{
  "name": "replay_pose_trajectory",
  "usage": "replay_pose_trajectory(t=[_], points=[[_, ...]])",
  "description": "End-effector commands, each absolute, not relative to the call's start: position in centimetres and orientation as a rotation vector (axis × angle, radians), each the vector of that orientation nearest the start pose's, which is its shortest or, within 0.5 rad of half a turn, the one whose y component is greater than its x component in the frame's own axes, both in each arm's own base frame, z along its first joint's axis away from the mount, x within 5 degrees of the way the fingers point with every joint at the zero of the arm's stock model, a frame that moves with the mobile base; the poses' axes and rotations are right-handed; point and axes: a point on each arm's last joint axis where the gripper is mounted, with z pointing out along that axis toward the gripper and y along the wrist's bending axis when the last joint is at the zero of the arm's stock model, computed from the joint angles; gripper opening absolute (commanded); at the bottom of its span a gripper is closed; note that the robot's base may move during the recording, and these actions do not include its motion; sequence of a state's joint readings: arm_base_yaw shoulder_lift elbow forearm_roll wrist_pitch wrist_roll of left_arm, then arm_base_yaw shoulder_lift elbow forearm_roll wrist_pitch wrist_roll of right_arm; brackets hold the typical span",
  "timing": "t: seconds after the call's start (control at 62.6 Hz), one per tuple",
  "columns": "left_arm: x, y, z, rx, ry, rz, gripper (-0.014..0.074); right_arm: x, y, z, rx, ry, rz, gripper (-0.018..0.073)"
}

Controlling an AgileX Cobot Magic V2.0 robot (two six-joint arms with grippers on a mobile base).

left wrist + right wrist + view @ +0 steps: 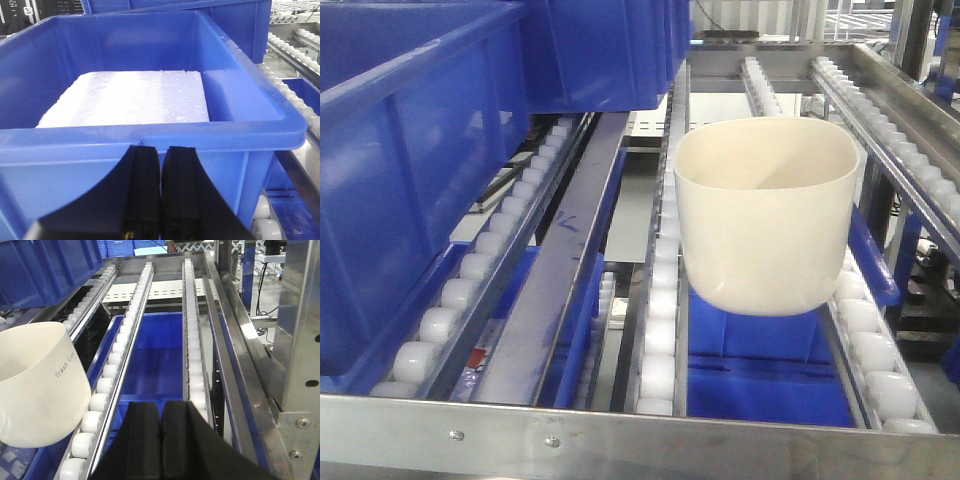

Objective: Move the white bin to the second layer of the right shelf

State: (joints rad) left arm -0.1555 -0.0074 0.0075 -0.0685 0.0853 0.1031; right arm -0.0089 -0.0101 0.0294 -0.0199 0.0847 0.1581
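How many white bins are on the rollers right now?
1. The white bin sits on the right-hand roller lane, right of the blue crates. Others could be hidden behind the crates.

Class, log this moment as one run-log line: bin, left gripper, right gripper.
bin: cream-white plastic tub sits on steel rack's white roller lanes | left gripper: shut, empty, facing blue crate | right gripper: shut, empty

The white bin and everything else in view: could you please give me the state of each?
white bin: upright, empty, resting on the roller lanes, ungripped.
left pincer: shut, holding nothing.
right pincer: shut, holding nothing.
blue crate: upright, open-topped, white slab inside.
roller lanes: bare beside the bin.
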Motion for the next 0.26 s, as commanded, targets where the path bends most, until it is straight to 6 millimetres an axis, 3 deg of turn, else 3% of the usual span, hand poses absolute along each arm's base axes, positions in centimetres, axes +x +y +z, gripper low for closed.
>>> replay_pose_trajectory(t=[0.0,0.24], points=[[5.58,-0.90,19.94,0.139,1.501,-0.107,0.0085,5.42,-0.08,20.98,0.103,1.469,0.090,0.0052],[5.58,-0.90,19.94,0.139,1.501,-0.107,0.0085,5.42,-0.08,20.98,0.103,1.469,0.090,0.0052]])
